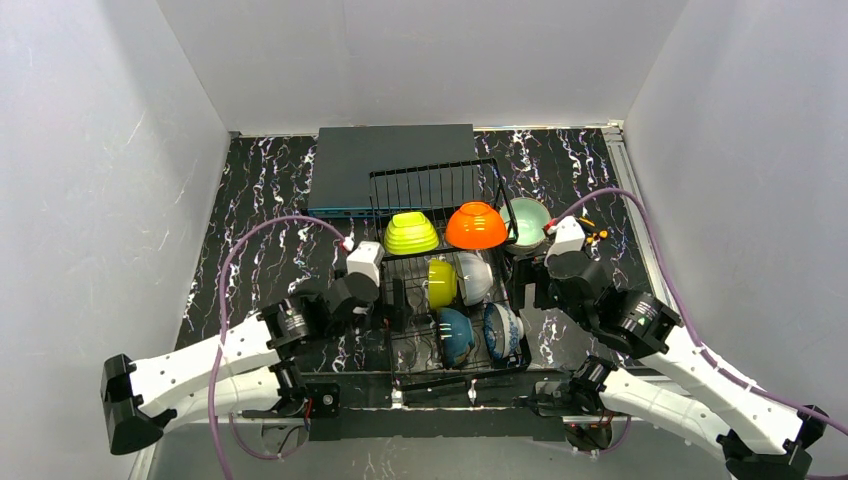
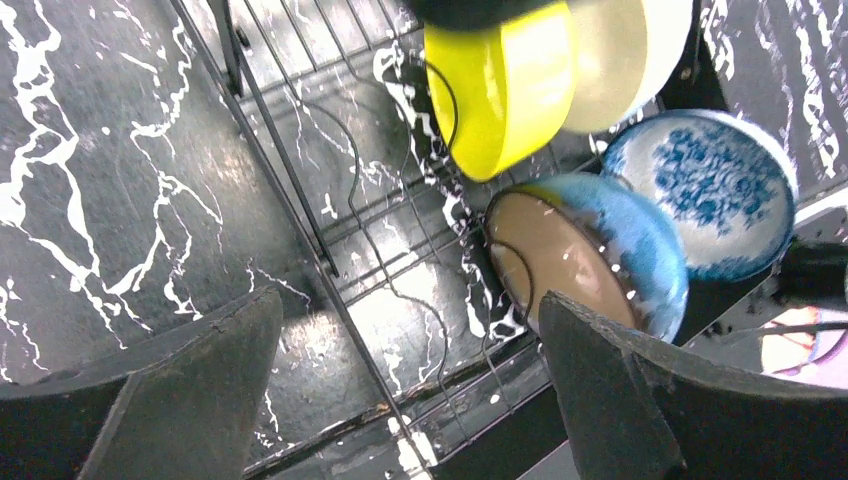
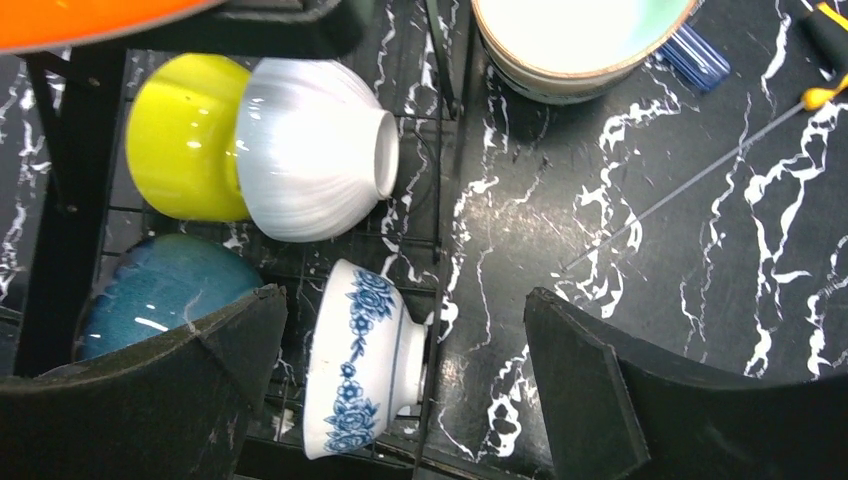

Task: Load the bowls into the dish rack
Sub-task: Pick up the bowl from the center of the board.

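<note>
dish rack (image 1: 425, 187): long axis near-far on desk (image 1: 270, 260) | yellow bowl (image 1: 441, 282), white bowl (image 1: 473, 277), teal bowl (image 1: 455, 335), patterned bowl (image 1: 503, 330) on edge inside, mouths left | mint bowl (image 1: 527, 222) upright beside rack | left fingers (image 2: 180, 400), right fingers (image 3: 600, 400) wide open, empty

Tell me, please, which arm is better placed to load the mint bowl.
Right: the mint bowl sits right of the dish rack, near the open right end effector; the left end effector hangs at the rack's left edge.
</note>
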{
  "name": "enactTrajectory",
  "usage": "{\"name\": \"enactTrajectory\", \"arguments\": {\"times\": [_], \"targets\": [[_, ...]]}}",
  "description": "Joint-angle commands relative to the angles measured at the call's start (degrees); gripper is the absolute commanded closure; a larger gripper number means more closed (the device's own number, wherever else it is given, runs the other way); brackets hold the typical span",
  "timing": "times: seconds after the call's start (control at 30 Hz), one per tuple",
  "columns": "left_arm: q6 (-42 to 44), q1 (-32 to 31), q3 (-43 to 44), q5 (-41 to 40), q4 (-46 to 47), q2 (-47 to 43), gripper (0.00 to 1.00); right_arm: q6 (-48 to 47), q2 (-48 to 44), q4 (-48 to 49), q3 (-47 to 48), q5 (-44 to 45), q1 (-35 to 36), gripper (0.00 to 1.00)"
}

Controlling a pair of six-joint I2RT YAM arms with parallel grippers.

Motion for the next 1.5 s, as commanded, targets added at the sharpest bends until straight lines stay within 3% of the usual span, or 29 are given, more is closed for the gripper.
{"name": "enactTrajectory", "arguments": {"times": [0.0,0.3,0.5,0.67,0.93,1.07,1.47], "targets": [[2.87,4.96,4.49,3.28,-4.52,1.82,0.02,-2.43,-0.07,6.74,0.25,-1.52,-0.22,0.04],[4.96,19.76,3.92,16.03,-6.5,2.18,0.02,-5.96,0.1,7.52,0.38,-6.93,-6.68,0.04],[9.14,31.21,4.92,25.11,-7.25,1.56,0.02,-6.56,-0.22,10.75,-3.71,-21.18,-18.26,0.04],[13.0,36.67,6.38,28.62,-7.59,2.14,0.02,-7.48,1.25,13.6,-5.7,-34.84,-30.06,0.04],[15.87,38.54,5.26,32.06,-3.31,1.37,0.02,-7.15,6.75,19.68,-8.39,-50.03,-48.26,0.04],[18.14,38.66,6.6,32.22,-3.88,1.76,0.02,-5.14,10.64,22.91,-9.01,-49.31,-53.67,0.03],[20.98,38.62,8.3,31.19,-6.17,5.53,0.02,-3.43,25.08,32.03,-3.06,-42.09,-54.75,0.03]]}}
